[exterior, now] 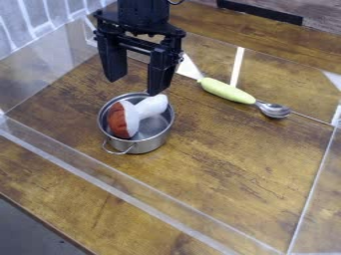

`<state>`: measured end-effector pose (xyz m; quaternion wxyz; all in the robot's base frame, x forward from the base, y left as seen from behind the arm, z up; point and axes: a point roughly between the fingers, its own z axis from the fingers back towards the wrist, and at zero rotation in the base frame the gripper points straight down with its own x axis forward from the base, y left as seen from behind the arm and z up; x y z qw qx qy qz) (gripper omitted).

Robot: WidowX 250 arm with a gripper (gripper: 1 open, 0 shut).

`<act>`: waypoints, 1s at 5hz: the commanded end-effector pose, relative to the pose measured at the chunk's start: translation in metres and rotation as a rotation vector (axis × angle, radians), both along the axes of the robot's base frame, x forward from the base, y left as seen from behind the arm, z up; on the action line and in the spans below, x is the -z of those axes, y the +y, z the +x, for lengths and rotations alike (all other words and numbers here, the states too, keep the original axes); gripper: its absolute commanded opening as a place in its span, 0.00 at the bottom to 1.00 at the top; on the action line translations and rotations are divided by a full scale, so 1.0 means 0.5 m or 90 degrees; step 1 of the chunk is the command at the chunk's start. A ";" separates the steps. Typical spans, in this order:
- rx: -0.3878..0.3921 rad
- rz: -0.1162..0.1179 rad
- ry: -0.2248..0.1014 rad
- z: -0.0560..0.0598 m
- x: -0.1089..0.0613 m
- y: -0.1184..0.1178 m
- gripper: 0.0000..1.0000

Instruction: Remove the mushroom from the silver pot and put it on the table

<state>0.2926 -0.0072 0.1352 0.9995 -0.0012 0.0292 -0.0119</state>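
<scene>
The mushroom (132, 114) lay in the silver pot (139, 135) mid-table (253, 169). The gripper (139, 68) hung just above, fingers spread, empty. A spoon with a yellow-green handle lay toward the far right edge.

A single camera looks down at a steep angle from above and in front of the table (253, 149), turned so the wooden planks run diagonally from upper left to lower right of the frame. It sits fairly near: the clear acrylic walls (134, 194) cross the lower left and right edges, and the arm's upper part is cut off at the top centre. No second view shares the scene.
</scene>
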 end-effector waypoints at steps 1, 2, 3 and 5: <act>0.017 0.003 0.010 -0.002 0.047 0.015 1.00; 0.036 0.008 0.018 -0.004 0.116 0.025 1.00; -0.012 0.006 0.023 0.011 0.163 0.057 1.00; -0.103 0.006 0.021 0.042 0.198 0.112 0.00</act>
